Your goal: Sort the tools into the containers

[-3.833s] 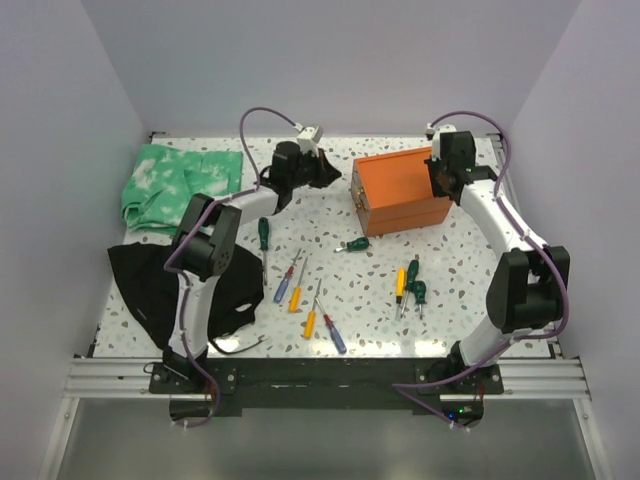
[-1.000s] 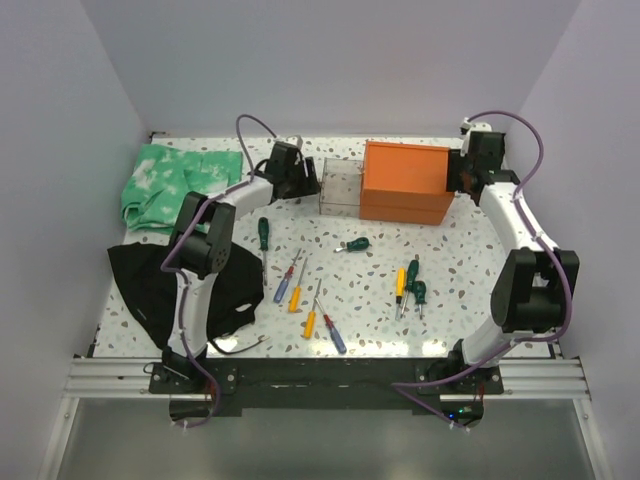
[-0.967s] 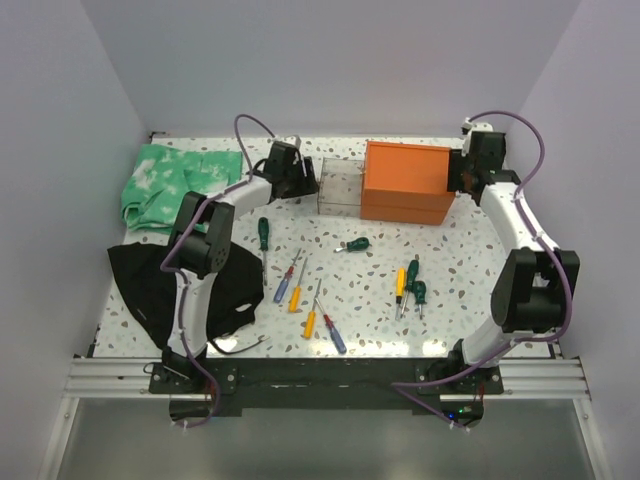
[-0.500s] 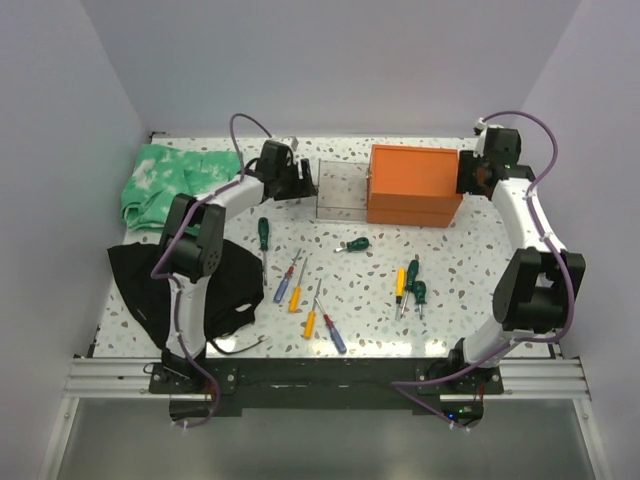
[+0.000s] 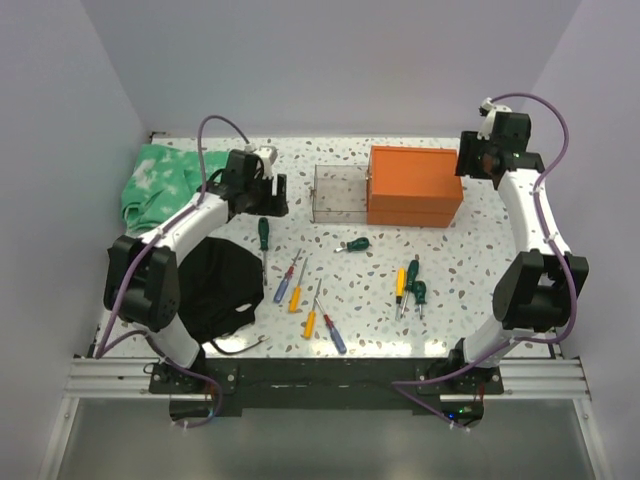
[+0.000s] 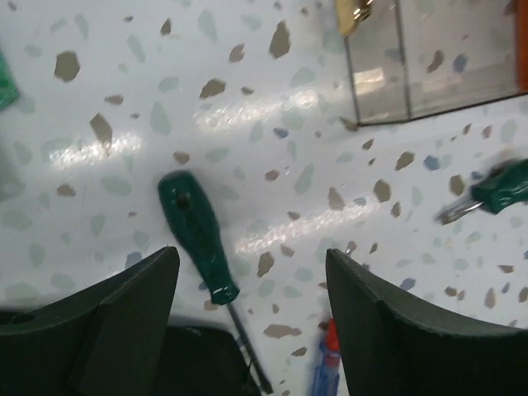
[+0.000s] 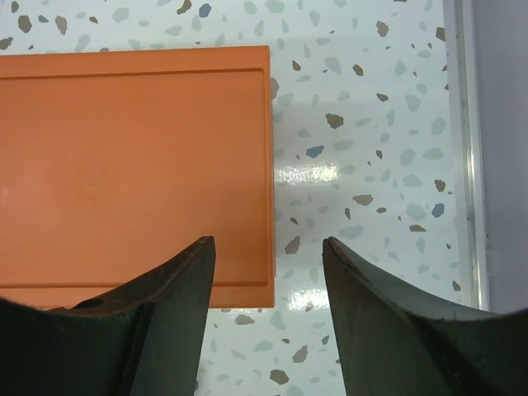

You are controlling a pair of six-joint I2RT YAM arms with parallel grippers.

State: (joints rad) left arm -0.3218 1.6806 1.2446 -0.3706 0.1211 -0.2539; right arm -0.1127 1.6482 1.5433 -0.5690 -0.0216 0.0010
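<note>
Left gripper [image 6: 249, 262] now back from the drawer [image 5: 340, 192], wide, empty (right gripper [image 7: 268, 249] wide too).

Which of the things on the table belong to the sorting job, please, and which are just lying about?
For the job:
the loose screwdrivers
the orange chest
its clear drawer, pulled out

Just lying about:
the green cloth
the black cloth

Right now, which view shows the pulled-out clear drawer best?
Top external: the whole clear drawer shows, pulled out left of the orange chest. Left wrist catches only part of it. Right wrist shows just the chest's top, no drawer.
</note>
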